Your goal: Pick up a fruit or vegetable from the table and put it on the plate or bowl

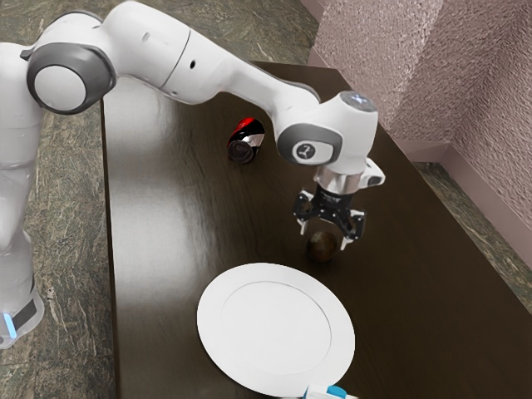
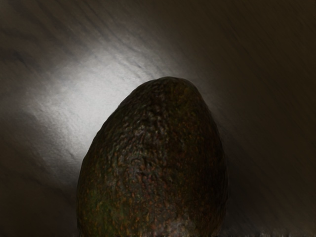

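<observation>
The avocado lies on the dark worktop a little right of the frame's centre in the exterior view, just beyond the far rim of the plate and apart from it. Up close in the wrist view the avocado is dark brown-green and pebbly-skinned, egg-shaped, with its narrower end pointing away from the hand. It looks ripe and firm enough to take a squeeze, though the rounded, tapering sides could let it slip.

The claw hangs right over the avocado, its black fingers spread wide to either side and pointing down. It is open and holding nothing. From where I stand I can't say whether the tips already brush the skin.

So I'd judge this the reach-and-grasp step, with the lift and the carry not yet begun. The next move calls for a short drop so the fingers straddle the fruit's widest part, then a close across it. After that comes a lift and a short carry toward the lower centre of the frame, where the white plate waits bare.

Further out, a red, black and white object sits in the upper middle, well clear.
</observation>
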`<state>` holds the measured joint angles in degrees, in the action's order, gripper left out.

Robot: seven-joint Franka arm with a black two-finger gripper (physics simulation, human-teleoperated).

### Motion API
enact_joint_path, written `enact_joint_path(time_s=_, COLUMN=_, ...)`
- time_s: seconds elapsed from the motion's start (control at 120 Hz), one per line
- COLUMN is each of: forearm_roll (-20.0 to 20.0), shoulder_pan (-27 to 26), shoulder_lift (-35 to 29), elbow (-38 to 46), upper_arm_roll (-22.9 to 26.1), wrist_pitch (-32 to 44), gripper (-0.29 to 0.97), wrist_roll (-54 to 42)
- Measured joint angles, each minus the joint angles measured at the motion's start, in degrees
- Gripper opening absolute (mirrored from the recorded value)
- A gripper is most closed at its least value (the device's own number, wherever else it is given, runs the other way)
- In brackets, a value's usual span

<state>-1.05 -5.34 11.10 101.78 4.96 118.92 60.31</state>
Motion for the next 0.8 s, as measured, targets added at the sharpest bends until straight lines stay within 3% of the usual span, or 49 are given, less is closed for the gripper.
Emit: enact_joint_path(time_s=0.8, forearm_roll=0.51, shoulder_pan=1.91, shoulder_lift=1.08, elbow=-0.50, upper_arm_roll=-0.39, wrist_pitch=1.03, gripper=0.68, wrist_roll=-2.04)
